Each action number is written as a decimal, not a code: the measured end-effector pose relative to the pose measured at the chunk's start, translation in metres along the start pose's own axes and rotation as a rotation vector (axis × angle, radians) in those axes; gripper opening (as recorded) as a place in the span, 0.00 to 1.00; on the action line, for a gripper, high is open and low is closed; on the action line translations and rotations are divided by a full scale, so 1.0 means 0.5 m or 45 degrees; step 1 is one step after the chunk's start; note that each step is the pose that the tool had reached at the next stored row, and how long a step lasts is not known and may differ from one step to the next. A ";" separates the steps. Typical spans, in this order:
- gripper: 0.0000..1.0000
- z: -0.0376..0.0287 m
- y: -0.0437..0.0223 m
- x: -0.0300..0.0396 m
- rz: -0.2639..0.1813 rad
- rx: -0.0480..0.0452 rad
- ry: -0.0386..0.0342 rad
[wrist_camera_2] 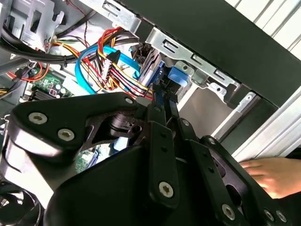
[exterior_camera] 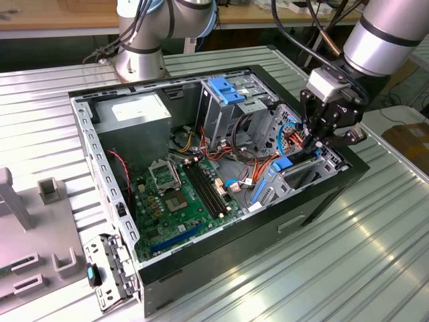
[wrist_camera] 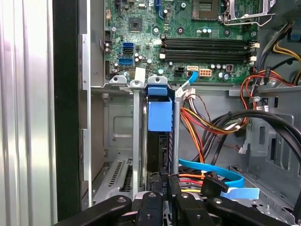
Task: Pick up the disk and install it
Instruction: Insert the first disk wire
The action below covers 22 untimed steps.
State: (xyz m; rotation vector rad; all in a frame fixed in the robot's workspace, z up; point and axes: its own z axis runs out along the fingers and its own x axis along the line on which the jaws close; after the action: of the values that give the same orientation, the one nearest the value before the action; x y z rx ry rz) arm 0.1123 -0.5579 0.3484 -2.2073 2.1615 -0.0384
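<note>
Ribbed metal tabletop [exterior_camera: 281, 282] carries the open black computer case [exterior_camera: 322, 194]; inside its drive bay, the blue-railed grey disk [wrist_camera: 159, 136] stands on edge, cables crowding beside, black gripper [wrist_camera: 164, 181] fingers clamped on the cable connector at its end.

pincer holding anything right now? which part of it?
Yes: the pincer is shut on the cable connector at the disk's near end, with the disk standing on edge in the drive bay.
</note>
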 end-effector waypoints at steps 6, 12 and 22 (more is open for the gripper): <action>0.17 0.000 0.000 -0.002 0.046 0.001 0.0020; 0.17 0.004 0.000 -0.004 0.037 0.001 -0.0015; 0.17 0.023 0.001 0.003 0.037 0.001 -0.0334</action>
State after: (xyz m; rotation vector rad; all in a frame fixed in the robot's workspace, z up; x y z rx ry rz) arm 0.1125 -0.5591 0.3369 -2.1634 2.1791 -0.0087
